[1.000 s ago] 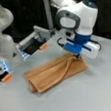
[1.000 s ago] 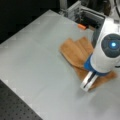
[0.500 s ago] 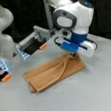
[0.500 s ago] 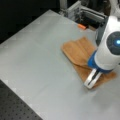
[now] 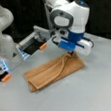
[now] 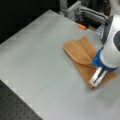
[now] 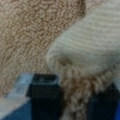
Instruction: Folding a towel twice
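The orange-brown towel (image 5: 46, 73) lies on the grey table as a long strip, folded over lengthwise, with a raised ridge running along it. It also shows in a front view as the towel (image 6: 80, 50), partly behind the arm. My gripper (image 5: 70, 53) sits low over the towel's right end. In the wrist view the gripper (image 7: 73, 100) is shut on a bunched fold of the towel (image 7: 75, 55), pinched between the black fingers (image 7: 43, 92). The fingertips are hidden by the hand in a front view.
A second white arm (image 5: 4, 31) stands at a front view's left. Grey fixtures (image 5: 32, 44) with orange tabs (image 5: 42, 46) line the table's back. A black perforated board (image 6: 15, 107) borders the table's corner.
The arm has shifted slightly to the left in a front view, still holding the towel's right end; the towel keeps much the same shape.
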